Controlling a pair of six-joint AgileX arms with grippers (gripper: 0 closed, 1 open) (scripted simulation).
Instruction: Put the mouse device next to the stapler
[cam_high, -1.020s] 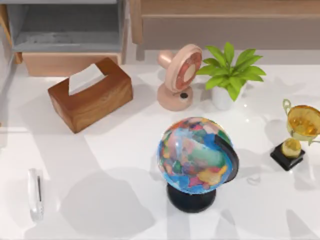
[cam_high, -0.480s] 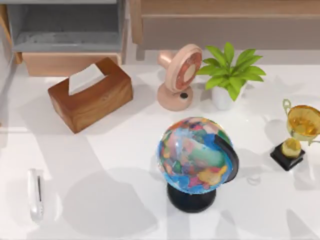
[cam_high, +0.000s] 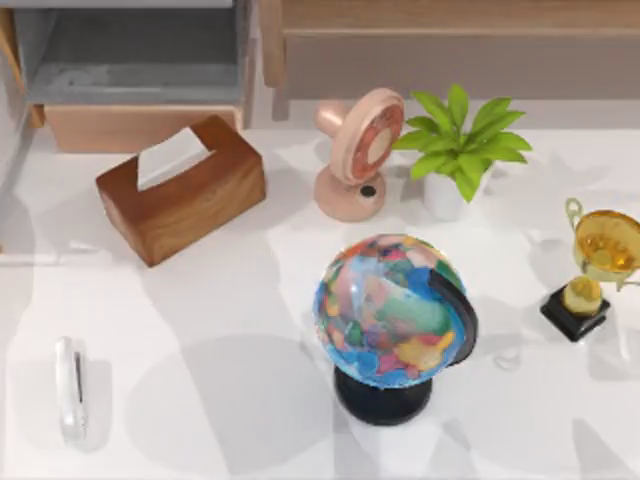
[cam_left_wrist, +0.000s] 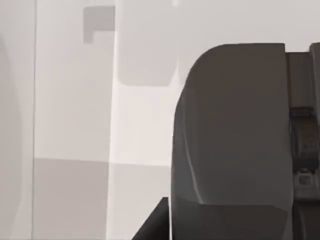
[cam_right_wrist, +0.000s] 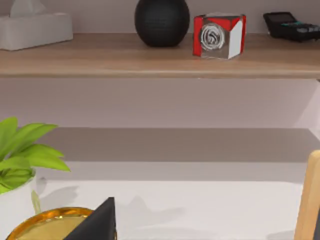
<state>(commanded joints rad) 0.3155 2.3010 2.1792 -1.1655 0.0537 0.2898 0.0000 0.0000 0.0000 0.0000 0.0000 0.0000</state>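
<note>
- Since a second ago only the shadows have moved. The broad round shadow (cam_high: 205, 400) on the tabletop (cam_high: 250, 300) has slid toward the left, and a new grey patch now lies just beside the stapler. I take that as my left arm travelling above that side.
- The stapler lies flat near the front left corner, exactly where it lay before, untouched.
- In the left wrist view a dark grey housing (cam_left_wrist: 230, 140) sits close against pale surfaces. I cannot tell how my left end effector stands.
- The globe (cam_high: 392, 312) stands front-centre, well apart from the stapler.
- The trophy (cam_high: 597, 262) is at the right edge. In the right wrist view a black wedge (cam_right_wrist: 97, 222) crosses its gold rim. I cannot tell the right end effector's state either.
- Farther back stand the tissue box (cam_high: 183, 187), fan (cam_high: 358, 150) and plant (cam_high: 458, 140).
- I cannot pick out the mouse device, so the pick-up is not yet begun.
</note>
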